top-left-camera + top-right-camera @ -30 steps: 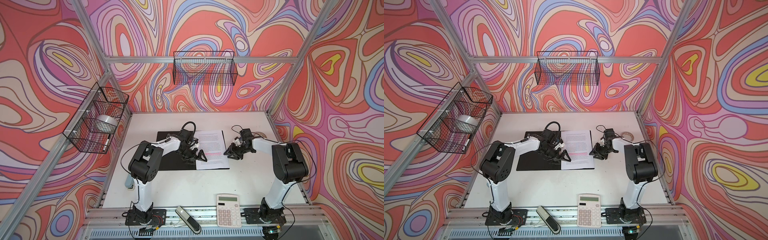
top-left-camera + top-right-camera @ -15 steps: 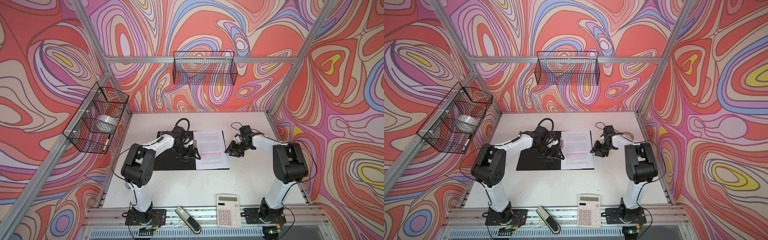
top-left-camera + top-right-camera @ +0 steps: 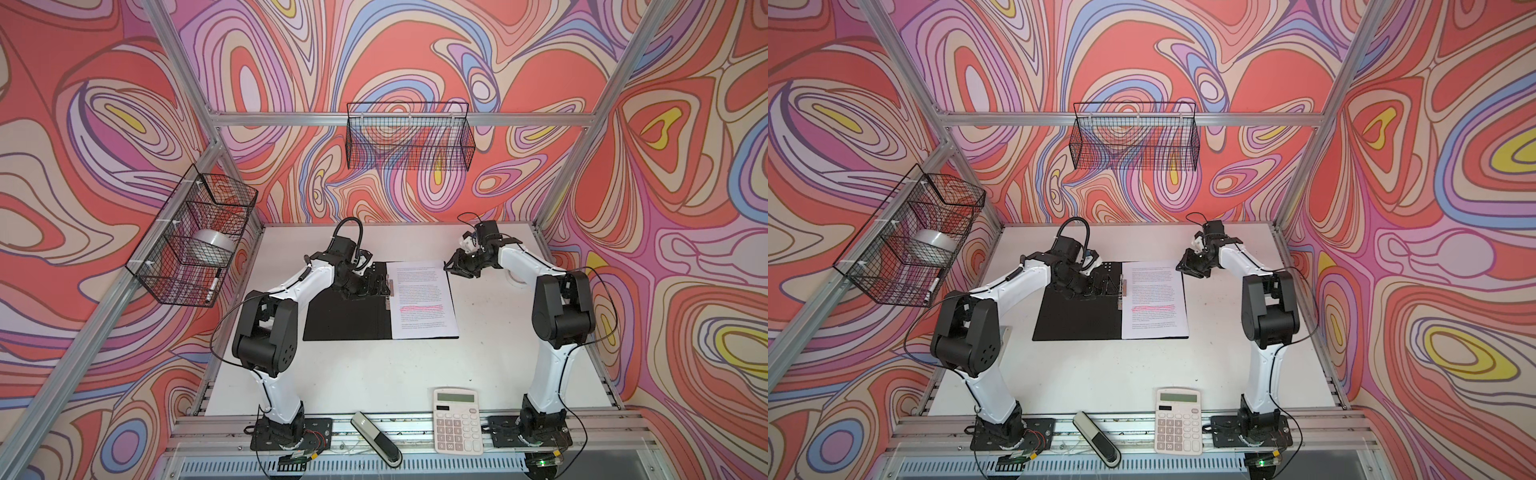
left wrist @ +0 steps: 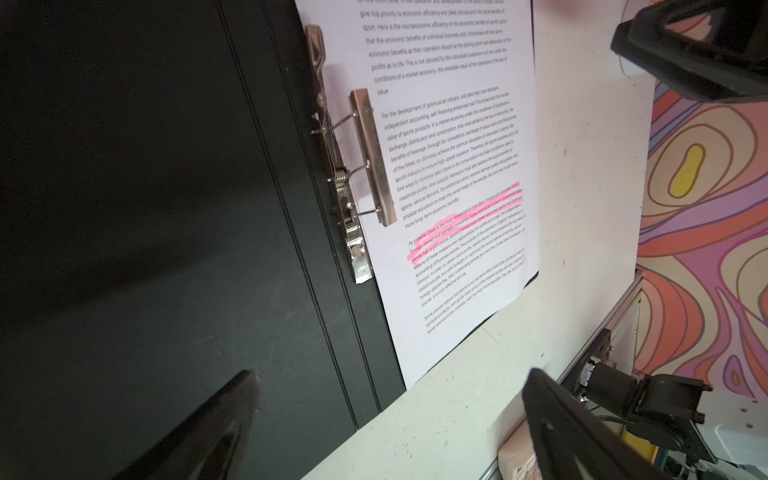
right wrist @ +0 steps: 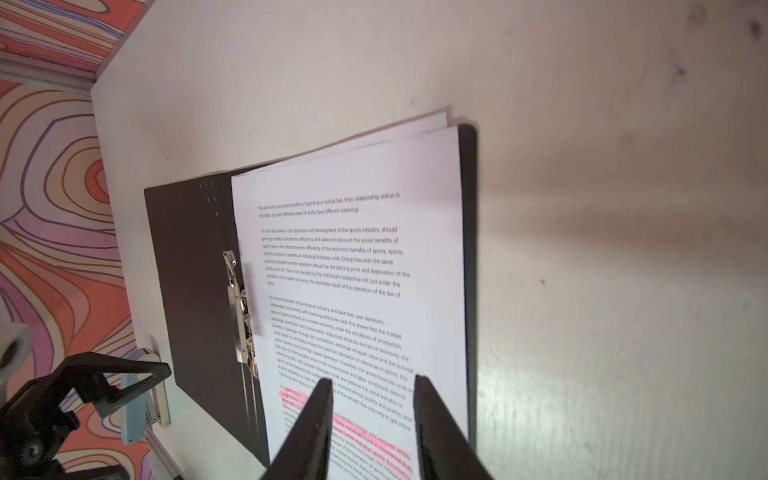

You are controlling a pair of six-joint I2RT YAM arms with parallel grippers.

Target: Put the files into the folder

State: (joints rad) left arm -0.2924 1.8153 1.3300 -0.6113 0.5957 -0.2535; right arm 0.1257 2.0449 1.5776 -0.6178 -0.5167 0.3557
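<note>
The folder lies open on the table in both top views, black inside up, its metal spine clip at the centre fold. The files, white printed sheets with a pink highlighted line, lie on its right half; a lower sheet pokes out at the far corner. My left gripper hovers open over the far end of the left flap beside the clip, nothing between its fingers. My right gripper hangs over the files' far right corner, jaws narrowly open and empty.
A white calculator and a black-and-silver stapler sit at the front edge. A white tape ring lies behind the right arm. Wire baskets hang on the left wall and back wall.
Both grippers have moved toward the back of the table; the left one went from the middle of the spine to its far end. The right jaws have narrowed slightly.
</note>
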